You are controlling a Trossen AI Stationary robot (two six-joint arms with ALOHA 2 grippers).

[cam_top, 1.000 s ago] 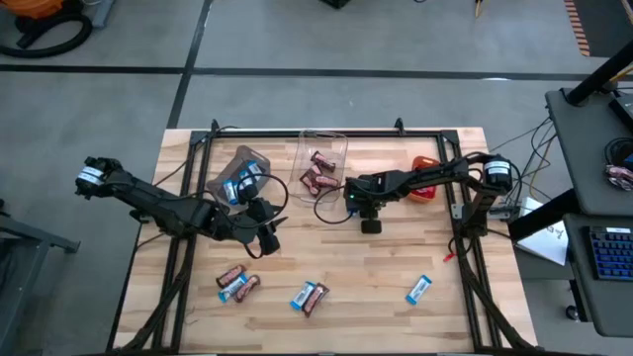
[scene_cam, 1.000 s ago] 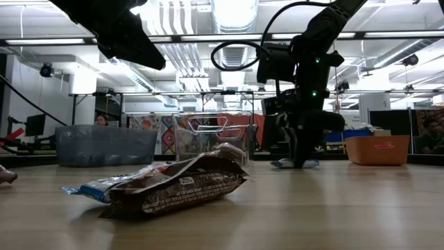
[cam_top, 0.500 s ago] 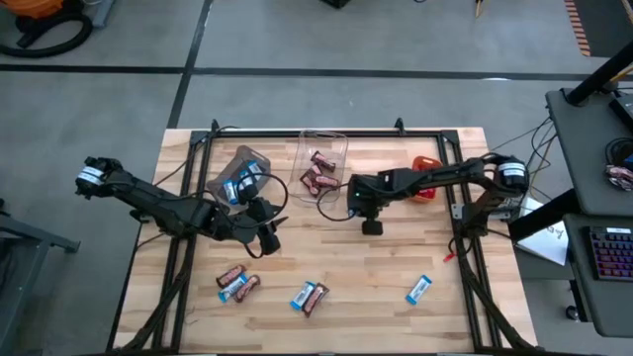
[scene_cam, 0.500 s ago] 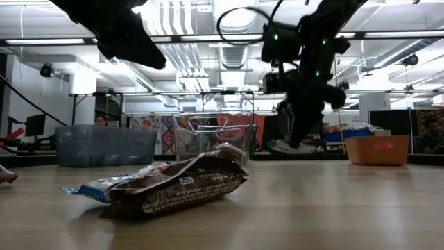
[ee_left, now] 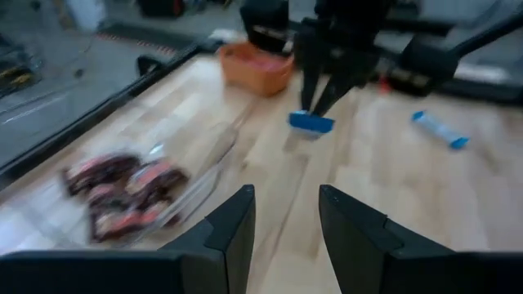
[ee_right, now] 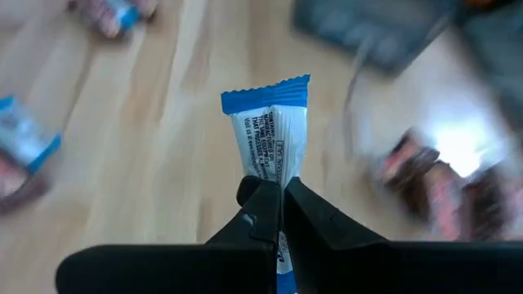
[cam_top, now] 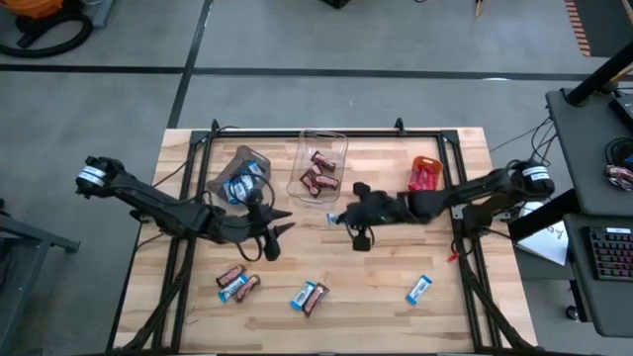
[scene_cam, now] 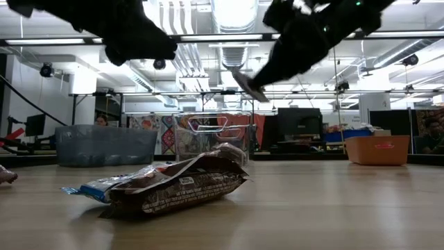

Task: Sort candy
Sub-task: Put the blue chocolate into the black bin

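Room: workshop floor around the bench, ceiling lights and desks showing beyond it in the low view.
Table: pale wood planks with a black frame; I reach over it from both sides.
My left arm: comes in from nine o'clock, ending left of table centre.
My right arm: comes in from three o'clock, ending near table centre.
Grey bin: at about eleven o'clock from table centre, blue-and-white bars inside.
Clear bin: at twelve o'clock, dark brown bars inside.
Orange bin: at about two o'clock, red wrappers inside.
My left gripper: raised above the wood just below the grey bin; my fingers stand apart with nothing between them.
My right gripper: lifted off the table below the clear bin, jaws clamped on one end of a blue-and-white bar, which sticks out past my fingertips.
Loose candy, seven o'clock: a small cluster of bars near the front edge, kinds hard to tell.
Loose candy, six o'clock: a brown bar lying on top of a blue-and-white one.
Loose candy, five o'clock: a single blue-and-white wrapper, well apart from the others.
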